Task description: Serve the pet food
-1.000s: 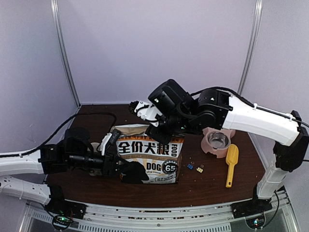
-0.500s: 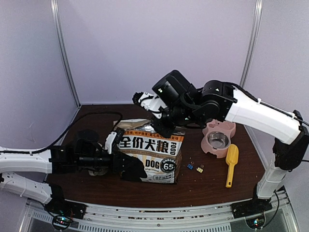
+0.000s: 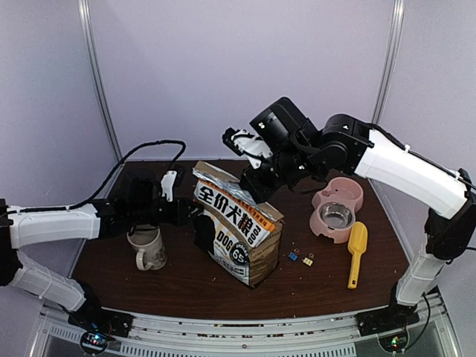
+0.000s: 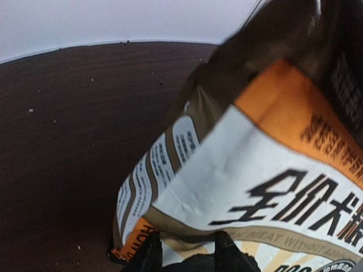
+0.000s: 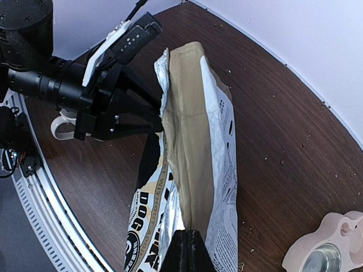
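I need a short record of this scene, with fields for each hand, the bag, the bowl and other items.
left hand: partly open at the side of the dog food bag
right hand: shut on the bag's top edge
dog food bag: tilted, held by the right hand
kibble: none visible
pink bowl: right of the bag, steel insert looks empty
other items: mug, yellow scoop, binder clips

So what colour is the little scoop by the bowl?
Yellow. The scoop shows best in the top external view, beside the pink bowl.
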### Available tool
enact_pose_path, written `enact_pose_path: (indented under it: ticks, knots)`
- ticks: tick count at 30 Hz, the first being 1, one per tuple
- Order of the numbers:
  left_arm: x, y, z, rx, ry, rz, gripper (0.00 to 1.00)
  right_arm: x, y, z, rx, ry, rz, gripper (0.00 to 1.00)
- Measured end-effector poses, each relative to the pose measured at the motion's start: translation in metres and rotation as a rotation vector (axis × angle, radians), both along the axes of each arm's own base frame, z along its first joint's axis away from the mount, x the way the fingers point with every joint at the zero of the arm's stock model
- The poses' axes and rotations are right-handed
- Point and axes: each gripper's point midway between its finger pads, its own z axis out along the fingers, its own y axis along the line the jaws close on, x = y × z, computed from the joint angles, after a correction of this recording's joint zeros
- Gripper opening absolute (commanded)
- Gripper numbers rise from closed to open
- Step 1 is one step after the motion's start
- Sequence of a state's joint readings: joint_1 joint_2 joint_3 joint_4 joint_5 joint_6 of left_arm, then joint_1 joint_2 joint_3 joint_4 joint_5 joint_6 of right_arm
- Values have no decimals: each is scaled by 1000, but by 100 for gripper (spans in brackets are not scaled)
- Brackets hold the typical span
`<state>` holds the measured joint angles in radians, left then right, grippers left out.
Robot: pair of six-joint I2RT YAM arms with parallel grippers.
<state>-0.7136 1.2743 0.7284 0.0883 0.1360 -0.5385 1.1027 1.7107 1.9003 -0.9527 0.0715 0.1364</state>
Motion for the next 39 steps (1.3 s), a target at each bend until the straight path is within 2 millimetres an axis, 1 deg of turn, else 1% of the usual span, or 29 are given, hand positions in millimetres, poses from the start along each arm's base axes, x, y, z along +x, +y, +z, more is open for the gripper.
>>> enact_pose_path:
  ticks: [3, 4, 5, 6, 8, 10, 13, 15, 18, 20, 22, 26, 28, 30, 35, 39]
  knots:
    - [19, -6, 15, -15, -37, 0, 39, 0, -3, 4, 22, 12, -24, 0]
    - [22, -8, 19, -23, -46, -4, 42, 0, -4, 4, 22, 11, -30, 3]
    - [22, -8, 22, -28, -52, -7, 44, 1, -5, 5, 19, 8, -36, 10]
    - [22, -9, 25, -36, -56, -11, 47, 2, -7, 4, 13, 4, -43, 14]
    - [19, -8, 32, -49, -64, -15, 51, 3, -11, 7, -5, -9, -53, 26]
    - [15, -4, 42, -70, -76, -13, 53, 3, -14, 12, -23, -26, -54, 34]
    - [3, 5, 59, -104, -88, -8, 57, 3, -12, 26, -37, -68, -50, 48]
    - [-5, 10, 67, -131, -88, -6, 60, 4, -8, 31, -41, -82, -48, 56]
    - [-15, 15, 68, -153, -64, -9, 62, 4, -1, 28, -73, -98, -32, 63]
    - [-21, 18, 64, -153, -38, -9, 62, 6, 5, 21, -104, -106, -22, 63]
    - [-24, 20, 61, -151, -15, -9, 63, 8, 10, 12, -136, -110, -18, 61]
    - [-29, 22, 57, -149, 10, -10, 63, 16, 12, -2, -202, -128, -39, 56]
    - [-31, 22, 55, -145, 23, -10, 63, 20, 12, -7, -237, -144, -51, 51]
    - [-32, 23, 52, -141, 35, -11, 63, 24, 10, -9, -260, -160, -67, 48]
    - [-34, 23, 48, -135, 55, -15, 63, 31, 4, -12, -305, -191, -107, 47]
    - [-36, 22, 49, -139, 58, -25, 63, 35, 1, -5, -300, -211, -135, 40]
